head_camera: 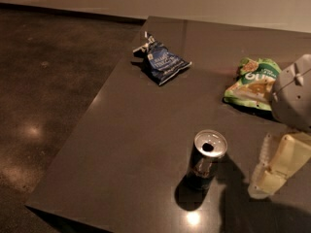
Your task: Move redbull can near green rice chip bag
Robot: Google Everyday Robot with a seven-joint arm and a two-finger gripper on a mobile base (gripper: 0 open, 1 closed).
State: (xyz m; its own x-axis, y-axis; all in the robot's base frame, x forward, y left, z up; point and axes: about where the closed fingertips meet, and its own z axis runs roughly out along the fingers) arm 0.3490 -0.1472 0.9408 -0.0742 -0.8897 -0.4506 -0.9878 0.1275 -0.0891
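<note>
The redbull can (206,161) stands upright on the dark table (131,144), near its front edge, with its opened silver top showing. The green rice chip bag (247,85) lies at the back right of the can, well apart from it. The grey arm housing covers the bag's right side. My gripper (275,170) is cream-coloured and hangs low over the table just right of the can, a short gap away. It holds nothing that I can see.
A dark blue snack bag (163,61) lies at the back middle of the table. The table's left edge and front edge drop to a dark polished floor (43,106). The grey arm housing (294,91) stands over the right side.
</note>
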